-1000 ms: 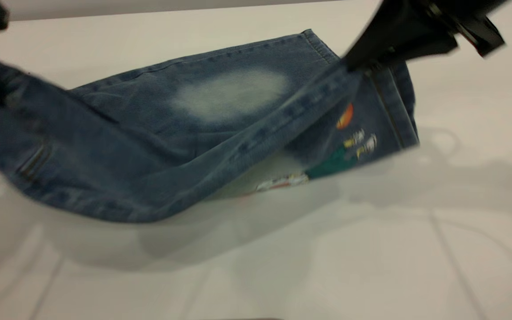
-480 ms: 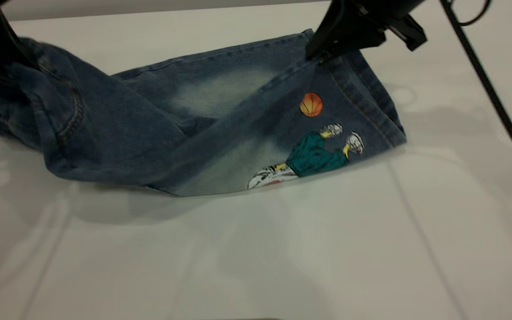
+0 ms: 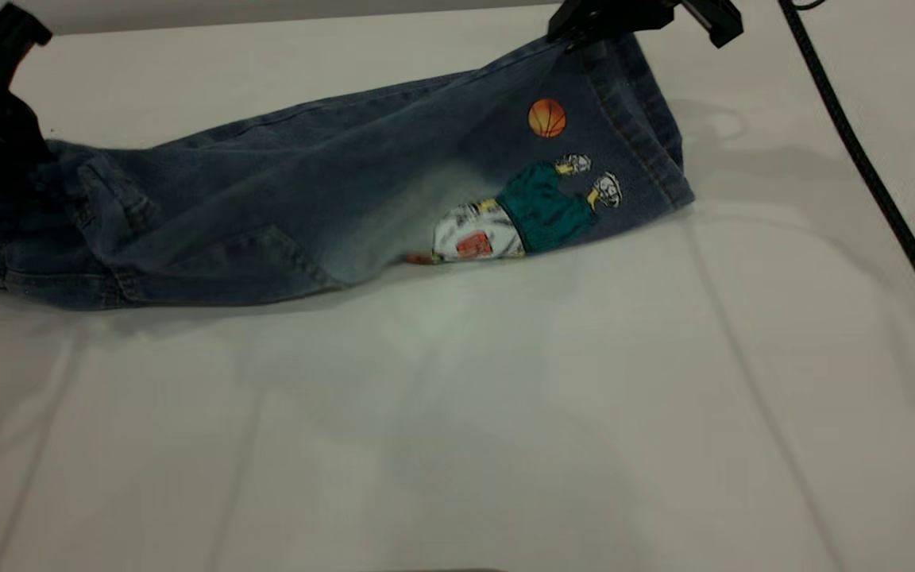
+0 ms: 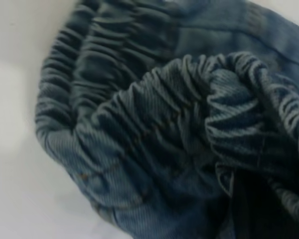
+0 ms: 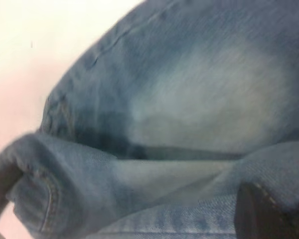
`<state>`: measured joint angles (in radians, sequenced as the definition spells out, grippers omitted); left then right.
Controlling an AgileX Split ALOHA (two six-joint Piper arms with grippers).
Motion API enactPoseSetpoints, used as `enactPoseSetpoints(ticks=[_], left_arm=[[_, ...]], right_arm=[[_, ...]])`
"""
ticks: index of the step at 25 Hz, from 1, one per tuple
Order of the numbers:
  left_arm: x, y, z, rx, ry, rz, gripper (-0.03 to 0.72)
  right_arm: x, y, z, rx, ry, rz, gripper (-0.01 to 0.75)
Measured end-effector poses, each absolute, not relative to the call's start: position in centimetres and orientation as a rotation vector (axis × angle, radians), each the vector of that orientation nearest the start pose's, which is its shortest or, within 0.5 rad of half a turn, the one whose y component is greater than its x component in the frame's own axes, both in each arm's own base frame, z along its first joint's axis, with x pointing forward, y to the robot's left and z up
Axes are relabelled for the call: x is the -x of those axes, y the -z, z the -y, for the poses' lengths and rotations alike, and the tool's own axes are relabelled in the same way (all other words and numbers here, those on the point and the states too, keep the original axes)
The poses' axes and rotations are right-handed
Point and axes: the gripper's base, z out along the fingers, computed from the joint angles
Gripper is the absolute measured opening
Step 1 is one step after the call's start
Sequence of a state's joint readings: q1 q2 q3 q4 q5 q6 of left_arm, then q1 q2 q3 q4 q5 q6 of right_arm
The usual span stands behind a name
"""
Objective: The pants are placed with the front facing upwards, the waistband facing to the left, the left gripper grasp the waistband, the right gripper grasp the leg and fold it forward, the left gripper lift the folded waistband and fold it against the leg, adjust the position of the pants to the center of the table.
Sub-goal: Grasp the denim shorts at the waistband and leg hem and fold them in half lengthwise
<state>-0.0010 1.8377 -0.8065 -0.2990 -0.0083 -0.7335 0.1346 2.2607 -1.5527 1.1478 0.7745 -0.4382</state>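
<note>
Folded lengthwise along the far half of the white, smooth bench [image 3: 457, 445]: pants [image 3: 283, 214] of blue denim, soft and creased, tan stitching along the seams. Uppermost, the leg [image 3: 553, 167], back side showing, with a stitched hem at the right end. Printed on it, an orange basketball [image 3: 546, 117] and a cartoon player [image 3: 525, 210] in a teal and white outfit; no legible writing. An angular patch pocket [image 3: 267, 254] visible toward the waist end.

At the far right corner of the hem, the right claw [image 3: 573, 36]: black, slim-pointed, clenched on the leg's edge and holding it a little off the bench. Trailing from that side, a long black cable [image 3: 870, 175] across the bench. In the right wrist view, a pale faded oval [image 5: 214, 99] on the layer beneath.

At the left end, the waistband [image 4: 154, 124]: darker, gathered into tight elastic ruffles, bunched and doubled over. Pressed against it in the exterior view, the left claw [image 3: 21, 159], black and bulky, tips buried in the cloth; grip impossible to make out.
</note>
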Motion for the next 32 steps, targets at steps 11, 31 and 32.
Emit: enactPoseSetpoints(ticks=[11,31,32], left_arm=[[-34.0,-9.1,-0.4,1.472,0.440,-2.104,0.099],[-37.4,-8.7,-0.4,1.449,0.473,-2.062,0.153],[-37.4,-8.7,-0.4,1.445,0.474,-2.058,0.175]], right_arm=[[-47.7,-8.7,-12.0,-0.608,-1.318,-2.528,0.022],[-51.2,-6.2,-10.5,-0.981,-1.456,-2.291,0.058],[-51.2,-6.0,-10.3,-1.002,-1.457,-2.278,0.071]])
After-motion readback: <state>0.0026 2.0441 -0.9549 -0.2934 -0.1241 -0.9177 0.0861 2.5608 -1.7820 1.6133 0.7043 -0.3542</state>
